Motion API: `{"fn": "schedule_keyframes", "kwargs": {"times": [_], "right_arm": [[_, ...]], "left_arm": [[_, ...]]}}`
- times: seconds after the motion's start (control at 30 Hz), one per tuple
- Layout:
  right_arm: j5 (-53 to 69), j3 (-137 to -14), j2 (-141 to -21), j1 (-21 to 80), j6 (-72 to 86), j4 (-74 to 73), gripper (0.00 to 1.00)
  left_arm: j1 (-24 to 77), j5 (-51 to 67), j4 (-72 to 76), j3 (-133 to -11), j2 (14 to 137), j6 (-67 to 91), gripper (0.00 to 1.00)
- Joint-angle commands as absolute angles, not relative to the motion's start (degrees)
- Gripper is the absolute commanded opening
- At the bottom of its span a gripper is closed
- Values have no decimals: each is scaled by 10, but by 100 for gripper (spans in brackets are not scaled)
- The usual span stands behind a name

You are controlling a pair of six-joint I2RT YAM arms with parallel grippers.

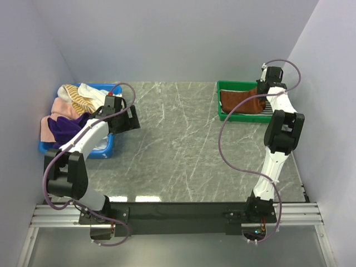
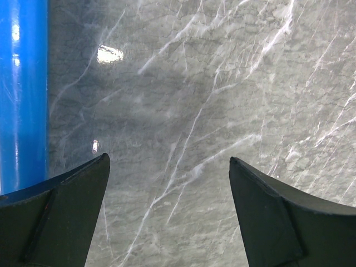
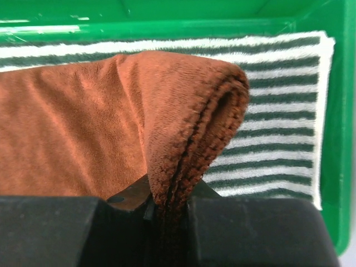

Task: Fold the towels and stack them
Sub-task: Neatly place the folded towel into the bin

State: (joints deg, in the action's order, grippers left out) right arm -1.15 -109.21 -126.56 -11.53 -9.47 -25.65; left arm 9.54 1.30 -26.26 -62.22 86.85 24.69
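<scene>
Right wrist view puts the right gripper (image 3: 169, 207) clamped on a doubled edge of the brown towel (image 3: 94, 105), the fold pinched between its fingers at 6 o'clock while the rest of the cloth humps up and spreads toward 9 o'clock. Under it lies a folded striped towel (image 3: 278, 111), flat in the green tray (image 3: 167, 16), which sits at about 2 o'clock on the table (image 1: 178, 139). To my eye the step in hand is laying the brown towel on the striped one to build the stack. Doing it well looks like a matter of lowering the pinched edge until the cloth rests flat and square over the stripes, letting go only then, and drawing straight back so the fold is not dragged open or pulled over the tray wall. Over at 9 o'clock the left gripper (image 2: 169, 161) hangs with its jaws spread wide and nothing between them, above bare marble just beside the blue bin (image 1: 105, 151), where a loose heap of towels (image 1: 69, 111) waits unfolded. No brand, label or lettering can be read anywhere; any print on the heaped cloths is too small to make out.
</scene>
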Motion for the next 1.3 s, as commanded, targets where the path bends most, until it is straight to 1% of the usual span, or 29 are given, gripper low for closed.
{"fn": "schedule_keyframes", "kwargs": {"times": [0.0,0.1,0.17,0.2,0.27,0.37,0.4,0.53,0.57,0.7,0.8,0.87,0.9,0.97,1.03,1.17,1.2,1.27], "right_arm": [[-32,-1091,-1268,-120,-78,-226,16],[-55,-1091,-1275,-121,-70,-219,21],[-66,-1095,-1284,-121,-65,-219,30],[-92,-1101,-1286,-122,-52,-216,39],[-108,-1105,-1288,-124,-43,-213,45],[-144,-1112,-1289,-127,-21,-208,50],[-157,-1117,-1289,-130,-5,-209,53],[-233,-1118,-1280,-142,50,-212,54],[-258,-1116,-1272,-147,63,-212,57],[-315,-1098,-1248,-160,126,-213,58],[-328,-1071,-1221,-162,141,-200,58],[-284,-1043,-1190,-162,139,-161,57],[-221,-1015,-1180,-162,142,-143,57],[-158,-989,-1160,-162,151,-98,57],[-108,-986,-1164,-163,181,-91,54],[-44,-1008,-1205,-166,228,-106,49],[-34,-1009,-1211,-167,245,-106,45],[-24,-1012,-1232,-172,263,-115,42]], "left_arm": [[91,4,-259,-626,875,235,94],[91,5,-259,-625,875,235,94],[91,7,-259,-625,874,233,93],[91,10,-258,-625,874,233,93],[91,13,-258,-625,875,233,93],[91,12,-258,-625,874,233,93],[91,11,-258,-626,873,233,93],[91,12,-258,-625,872,233,93],[92,11,-258,-625,871,233,94],[91,10,-259,-625,869,232,93],[91,9,-258,-625,864,232,93],[91,9,-257,-623,860,232,93],[92,11,-255,-622,860,232,93],[91,15,-253,-621,858,232,93],[91,17,-250,-621,859,232,93],[92,11,-241,-614,853,230,93],[92,11,-240,-613,853,230,93],[92,6,-237,-613,853,229,93]]}}
